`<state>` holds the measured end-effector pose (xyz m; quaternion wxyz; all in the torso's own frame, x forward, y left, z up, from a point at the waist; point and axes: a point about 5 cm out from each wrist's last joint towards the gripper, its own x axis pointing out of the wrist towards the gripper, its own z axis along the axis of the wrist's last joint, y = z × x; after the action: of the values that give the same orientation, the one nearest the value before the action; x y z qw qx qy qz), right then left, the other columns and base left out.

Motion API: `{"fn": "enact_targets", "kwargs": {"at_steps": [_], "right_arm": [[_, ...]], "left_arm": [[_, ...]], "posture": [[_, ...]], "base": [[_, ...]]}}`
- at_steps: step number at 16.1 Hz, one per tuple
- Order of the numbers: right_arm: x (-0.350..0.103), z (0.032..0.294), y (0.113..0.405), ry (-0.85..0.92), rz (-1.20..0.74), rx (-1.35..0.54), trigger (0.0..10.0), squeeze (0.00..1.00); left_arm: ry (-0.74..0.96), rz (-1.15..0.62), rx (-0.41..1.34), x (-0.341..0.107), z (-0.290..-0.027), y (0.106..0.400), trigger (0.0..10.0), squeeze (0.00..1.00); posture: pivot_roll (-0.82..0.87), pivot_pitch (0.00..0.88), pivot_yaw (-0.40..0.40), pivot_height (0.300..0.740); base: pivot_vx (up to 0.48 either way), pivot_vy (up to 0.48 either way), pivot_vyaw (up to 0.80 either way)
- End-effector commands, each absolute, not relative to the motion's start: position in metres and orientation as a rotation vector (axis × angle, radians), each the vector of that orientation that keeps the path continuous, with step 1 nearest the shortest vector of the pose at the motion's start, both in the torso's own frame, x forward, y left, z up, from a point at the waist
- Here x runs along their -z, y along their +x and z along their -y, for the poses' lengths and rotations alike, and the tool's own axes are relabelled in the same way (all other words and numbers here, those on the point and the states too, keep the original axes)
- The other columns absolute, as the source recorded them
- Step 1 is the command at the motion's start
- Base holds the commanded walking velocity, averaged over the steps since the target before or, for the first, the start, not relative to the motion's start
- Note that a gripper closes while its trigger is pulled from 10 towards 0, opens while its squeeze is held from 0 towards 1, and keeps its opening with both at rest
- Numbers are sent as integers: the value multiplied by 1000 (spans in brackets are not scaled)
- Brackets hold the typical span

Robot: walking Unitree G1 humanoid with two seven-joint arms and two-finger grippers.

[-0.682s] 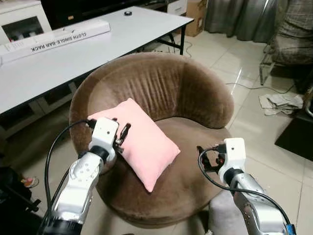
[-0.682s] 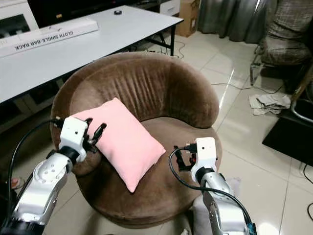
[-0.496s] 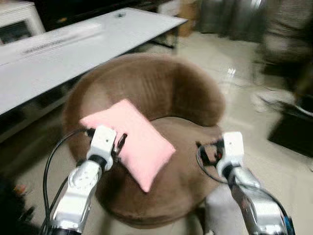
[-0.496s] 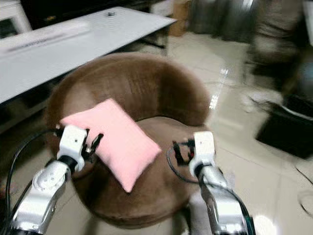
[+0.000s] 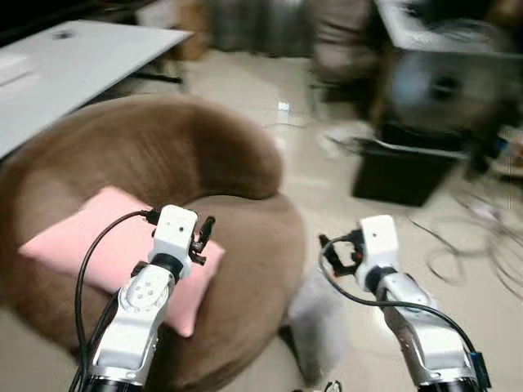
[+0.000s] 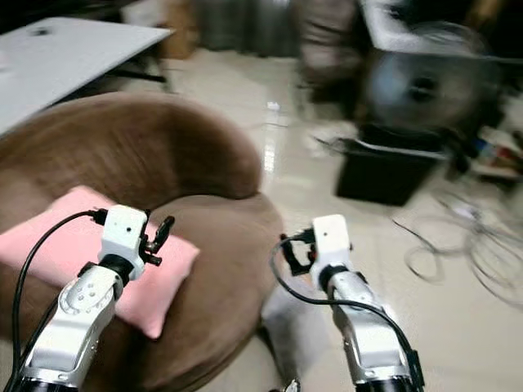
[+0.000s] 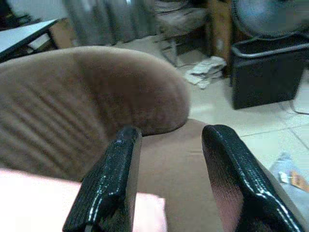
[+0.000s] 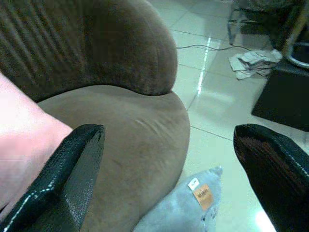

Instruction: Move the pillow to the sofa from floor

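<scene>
Pillow (image 8: pixel 195 205), grey, lies on the floor against the sofa's (image 5: pixel 237 237) front edge, below the spread, empty right hand (image 5: pixel 333 253). Left hand (image 5: pixel 202 237), also spread and empty, hovers over the sofa's pink cushion (image 5: pixel 82 245), so neither arm obstructs the pickup.

You've got heavy motion blur in both eye views, worst toward 1 o'clock where the fan (image 5: pixel 445 86) smears out. Lighting is dim and warm. There's glare on the floor tiles (image 5: pixel 282 106) at 12 o'clock. Wrist views look soft, fingers (image 7: pixel 111 183) blurry up close.
</scene>
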<state>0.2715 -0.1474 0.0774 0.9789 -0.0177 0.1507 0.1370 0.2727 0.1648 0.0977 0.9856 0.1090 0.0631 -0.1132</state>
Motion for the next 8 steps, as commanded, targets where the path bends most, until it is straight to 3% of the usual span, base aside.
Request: {"fn": "enact_targets", "kwargs": {"at_steps": [1,8], "right_arm": [[-77,146,273,-43,-320,-290,10000,0],[-71,145,273,-57,-346,-301,10000,0]], "left_arm": [[225,-116,202,-103,-172,272,10000,0],[284,-127,225,-96,-177,262,10000,0]], "posture": [[127,0,10,740],[127,0,5,740]], "base": [[0,0,-800],[0,0,-800]]}}
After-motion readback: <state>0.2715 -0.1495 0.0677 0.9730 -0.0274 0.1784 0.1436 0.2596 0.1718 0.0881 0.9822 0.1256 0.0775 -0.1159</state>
